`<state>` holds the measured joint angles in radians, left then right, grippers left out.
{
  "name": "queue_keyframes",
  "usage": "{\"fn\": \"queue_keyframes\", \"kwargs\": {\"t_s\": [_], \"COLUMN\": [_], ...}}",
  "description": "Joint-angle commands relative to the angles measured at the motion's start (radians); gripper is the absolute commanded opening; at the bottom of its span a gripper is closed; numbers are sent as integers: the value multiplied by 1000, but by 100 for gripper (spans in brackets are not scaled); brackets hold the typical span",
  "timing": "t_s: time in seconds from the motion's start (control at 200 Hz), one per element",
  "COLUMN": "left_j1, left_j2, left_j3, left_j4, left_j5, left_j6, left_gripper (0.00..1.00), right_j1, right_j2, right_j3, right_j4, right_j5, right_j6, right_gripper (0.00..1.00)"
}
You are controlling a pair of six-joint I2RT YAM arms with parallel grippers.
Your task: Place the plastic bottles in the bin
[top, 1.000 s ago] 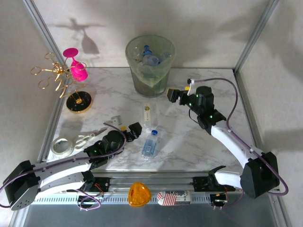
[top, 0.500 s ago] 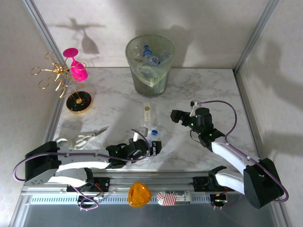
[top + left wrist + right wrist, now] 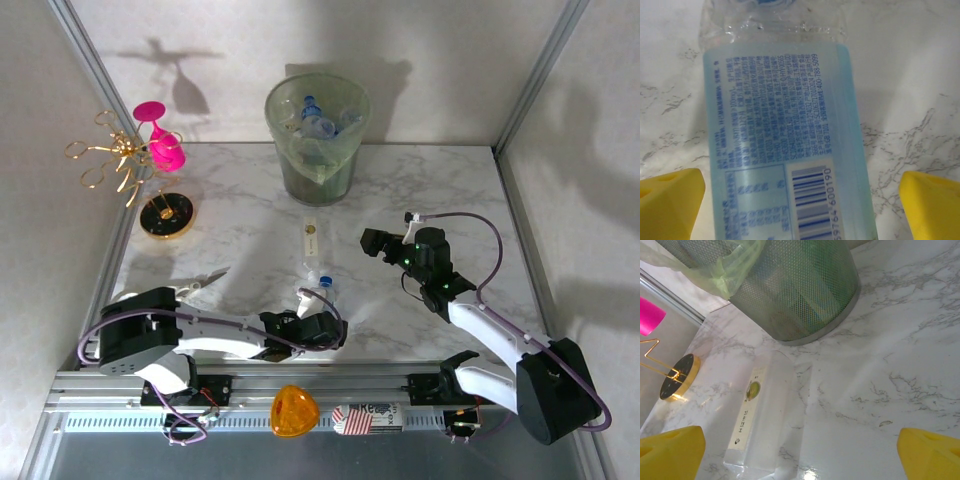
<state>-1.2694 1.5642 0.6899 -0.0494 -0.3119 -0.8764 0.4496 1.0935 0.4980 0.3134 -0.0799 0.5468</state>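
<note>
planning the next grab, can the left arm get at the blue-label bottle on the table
Probably yes: the left tool stands open, astride the lying bottle, with nothing between them.

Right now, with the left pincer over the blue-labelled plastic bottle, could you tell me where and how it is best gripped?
Grip the plastic bottle on its straight labelled body, coming down from above. It lies flat on the marble table, and the open left pincer straddles that section, one yellow fingertip at each side.
</note>
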Motion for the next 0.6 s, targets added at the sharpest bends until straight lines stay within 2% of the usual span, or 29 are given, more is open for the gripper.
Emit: {"fn": "queue_keyframes", "kwargs": {"t_s": [0.0,0.19,0.406,0.596], "left_j1": [-7,-7,-7,-8], "left_j2": [50,94,79,34], "left_j3": [32,45,59,50], "left_j4": [-54,-47,-60,-50], "left_j5": [-11,11,-8,-31], "left_j6": [-16,-17,-12,-13], "left_gripper": [97,86,67,59], "right_j1": [7,7,6,7], "right_j2": [-27,-45,-43,-43], "right_j3": [-19,-32,-63,-70], "right_j4": [12,-2,37,46], "right_j5": [6,18,40,38], "right_j6": [1,-11,3,5], "right_gripper": [99,99,99,99]}}
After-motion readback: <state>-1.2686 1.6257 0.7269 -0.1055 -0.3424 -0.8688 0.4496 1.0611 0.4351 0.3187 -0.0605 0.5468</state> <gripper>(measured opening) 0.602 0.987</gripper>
